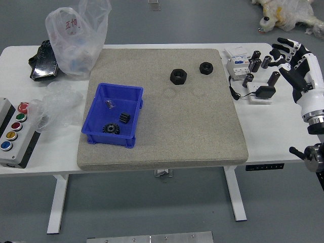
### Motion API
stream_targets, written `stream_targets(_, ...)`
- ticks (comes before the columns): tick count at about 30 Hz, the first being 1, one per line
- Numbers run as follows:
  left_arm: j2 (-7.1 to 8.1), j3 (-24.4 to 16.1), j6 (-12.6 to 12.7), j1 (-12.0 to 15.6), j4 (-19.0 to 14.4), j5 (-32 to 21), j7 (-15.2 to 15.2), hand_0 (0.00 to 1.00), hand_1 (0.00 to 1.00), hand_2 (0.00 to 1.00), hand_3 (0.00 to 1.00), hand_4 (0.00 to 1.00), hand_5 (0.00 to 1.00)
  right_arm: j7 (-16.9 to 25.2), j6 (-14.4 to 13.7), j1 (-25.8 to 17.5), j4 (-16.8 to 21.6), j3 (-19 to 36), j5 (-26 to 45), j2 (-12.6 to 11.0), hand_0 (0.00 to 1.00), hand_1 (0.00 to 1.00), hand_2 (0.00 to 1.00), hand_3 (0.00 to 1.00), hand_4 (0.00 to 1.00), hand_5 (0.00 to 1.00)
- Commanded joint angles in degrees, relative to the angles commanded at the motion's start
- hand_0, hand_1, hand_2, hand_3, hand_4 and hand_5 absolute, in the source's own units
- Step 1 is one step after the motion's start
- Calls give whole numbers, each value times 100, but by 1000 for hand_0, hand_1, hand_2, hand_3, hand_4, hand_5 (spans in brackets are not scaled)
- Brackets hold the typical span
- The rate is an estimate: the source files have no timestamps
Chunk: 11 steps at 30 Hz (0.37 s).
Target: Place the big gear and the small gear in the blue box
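My right hand point(291, 63) is over the far right part of the table, its fingers spread and holding nothing. The blue box point(138, 126) stands on the left half of the grey mat. Inside it, a round black gear point(111, 128) lies near the front wall, and a smaller black toothed gear point(124, 118) lies to its right. A small shiny piece point(109, 104) is further back in the box. My left hand is out of view.
Two black nuts point(178, 76) point(206, 68) sit at the mat's back. White devices point(238, 69) and several dark cylinders point(266, 62) stand back right. Plastic bags point(78, 35), a black package point(45, 61) and a button box point(16, 132) occupy the left.
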Motion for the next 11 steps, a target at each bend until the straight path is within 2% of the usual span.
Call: stream_targets(11,7,130,31,-26,2,-116,-73,723,532,528,662,673,465,16,12,-28,-26,111,-8,11,523,657,689,698,785,386)
